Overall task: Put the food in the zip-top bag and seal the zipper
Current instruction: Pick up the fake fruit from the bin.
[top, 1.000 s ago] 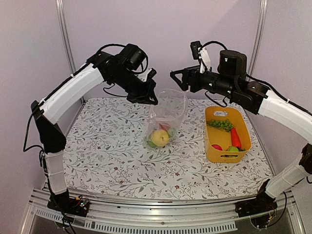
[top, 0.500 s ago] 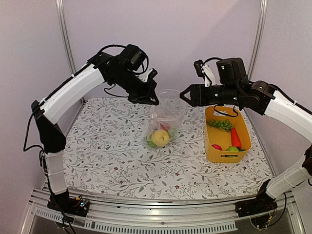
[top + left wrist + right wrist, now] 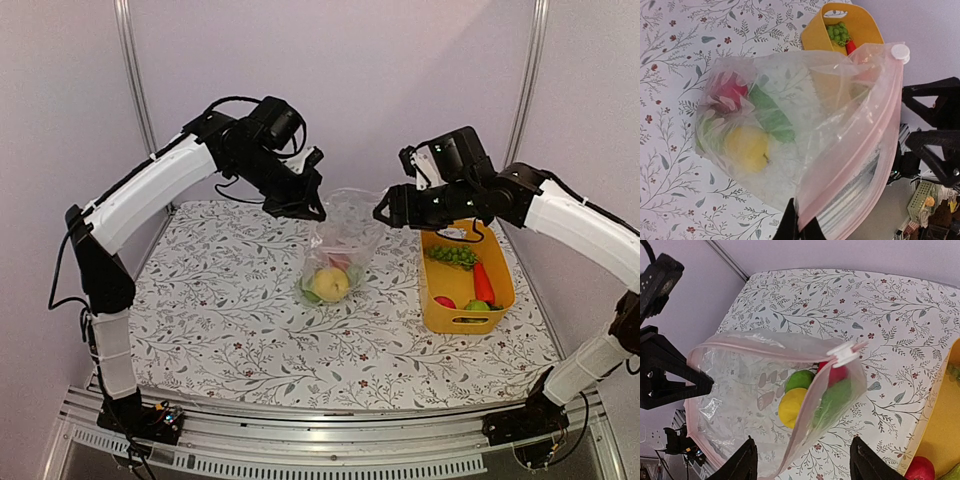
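The clear zip-top bag [image 3: 342,240] hangs upright over the table, its mouth open. My left gripper [image 3: 312,208] is shut on the bag's left top corner [image 3: 800,224]. The pink zipper strip [image 3: 860,140] runs up to a white slider [image 3: 900,51] at the far corner. Inside lie a yellow lemon [image 3: 792,407], a green ball [image 3: 800,380], a red ball [image 3: 837,372] and a green piece [image 3: 771,117]. My right gripper [image 3: 384,212] is open at the bag's right corner. The near rim runs between its fingers [image 3: 740,465], and the slider [image 3: 842,354] lies ahead of them.
An orange-yellow basket [image 3: 497,262] stands right of the bag. It holds a green grape bunch [image 3: 452,255], an orange-red carrot [image 3: 483,283], a red ball [image 3: 444,301] and a green piece [image 3: 478,306]. Metal posts stand at the back corners.
My right gripper has come down and moved to the right, to the bag's right top corner. The left gripper still holds the bag, which has barely moved.
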### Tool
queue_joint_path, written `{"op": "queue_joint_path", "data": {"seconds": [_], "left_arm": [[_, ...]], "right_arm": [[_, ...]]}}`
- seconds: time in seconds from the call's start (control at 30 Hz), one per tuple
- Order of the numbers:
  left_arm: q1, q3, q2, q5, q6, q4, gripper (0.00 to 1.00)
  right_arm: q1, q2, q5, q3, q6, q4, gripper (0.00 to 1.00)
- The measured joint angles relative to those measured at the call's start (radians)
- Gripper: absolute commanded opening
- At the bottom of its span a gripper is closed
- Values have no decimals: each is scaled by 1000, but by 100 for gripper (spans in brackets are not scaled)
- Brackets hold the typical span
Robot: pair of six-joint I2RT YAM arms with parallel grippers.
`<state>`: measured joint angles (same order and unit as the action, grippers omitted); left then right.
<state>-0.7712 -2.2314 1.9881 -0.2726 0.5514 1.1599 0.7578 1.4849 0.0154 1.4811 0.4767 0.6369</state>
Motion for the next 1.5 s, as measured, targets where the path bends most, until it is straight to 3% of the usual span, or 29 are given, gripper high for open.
{"op": "queue_joint_path", "data": {"seconds": [0.27,0.43,0.57,0.7,0.9,1.5], "left_arm": [[0,39,-18,13,0,-3,0],[0,39,-32,18,0,-3,0],[0,39,-33,18,0,-3,0],[0,39,-33,18,0,-3,0],[0,39,-33,19,-2,3,0],[0,39,-33,19,-11,6,0]], "right_arm": [[-315,-153,25,-97,-53,9,57],[-453,-82,-21,-115,-138,102,54],[-471,69,-48,-144,-204,169,50],[-475,174,-7,-189,-232,238,56],[-475,181,29,-220,-263,328,73],[-477,217,-52,-360,-205,402,80]]}}
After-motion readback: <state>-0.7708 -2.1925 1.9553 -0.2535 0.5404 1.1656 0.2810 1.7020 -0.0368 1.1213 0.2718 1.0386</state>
